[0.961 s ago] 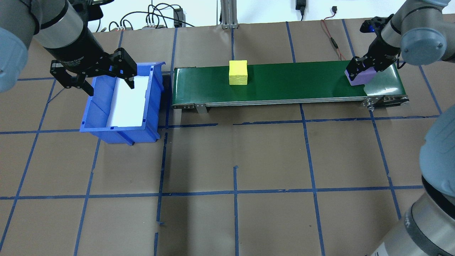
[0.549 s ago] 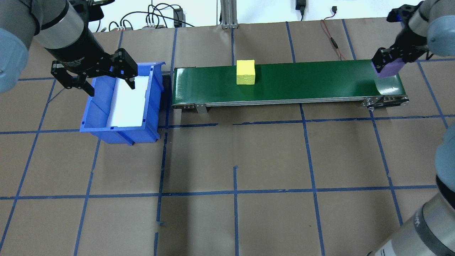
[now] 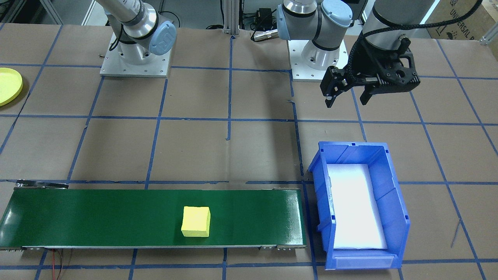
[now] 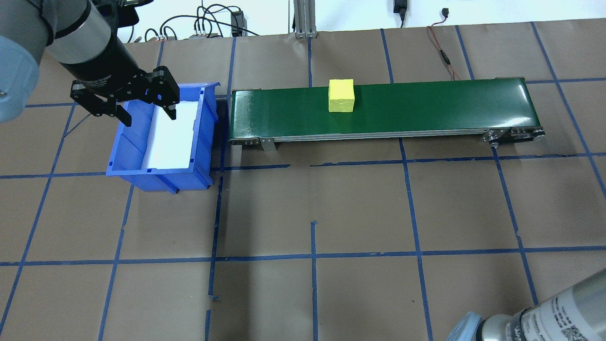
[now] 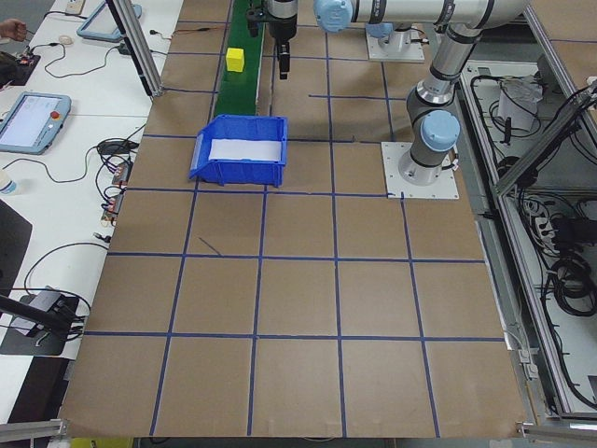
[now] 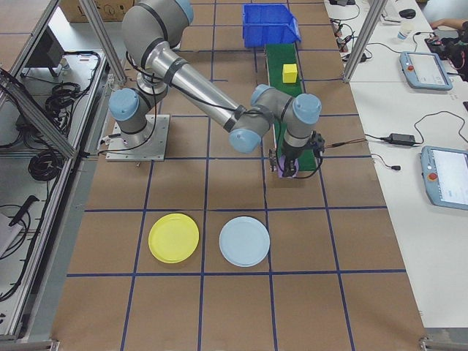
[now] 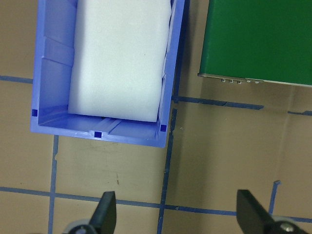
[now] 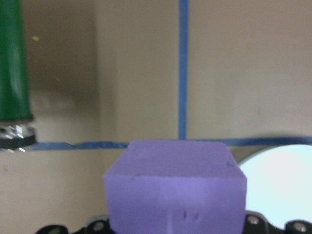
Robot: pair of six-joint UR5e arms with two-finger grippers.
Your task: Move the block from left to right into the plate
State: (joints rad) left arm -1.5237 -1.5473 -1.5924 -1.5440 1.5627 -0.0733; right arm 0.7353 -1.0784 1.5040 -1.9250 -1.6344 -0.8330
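A purple block (image 8: pixel 175 190) fills the bottom of the right wrist view, with my right gripper (image 6: pixel 287 165) shut on it. It hangs just past the right end of the green conveyor belt (image 4: pixel 426 106), short of the plates. The yellow plate (image 6: pixel 173 238) lies on the table beyond; its edge also shows as yellow plate (image 3: pixel 6 85). A yellow block (image 4: pixel 341 95) sits on the belt near its middle. My left gripper (image 4: pixel 148 116) stands open above the blue bin (image 4: pixel 123 142), with nothing between its fingers.
A pale blue plate (image 6: pixel 244 241) lies beside the yellow one, and its rim shows under the purple block in the right wrist view. The blue bin holds a white foam liner (image 4: pixel 173 137). Cables run along the far table edge.
My right gripper has lifted the purple block off the belt's right end and carried it out of the overhead view. The yellow block has ridden rightward on the belt. The left gripper barely shifted.
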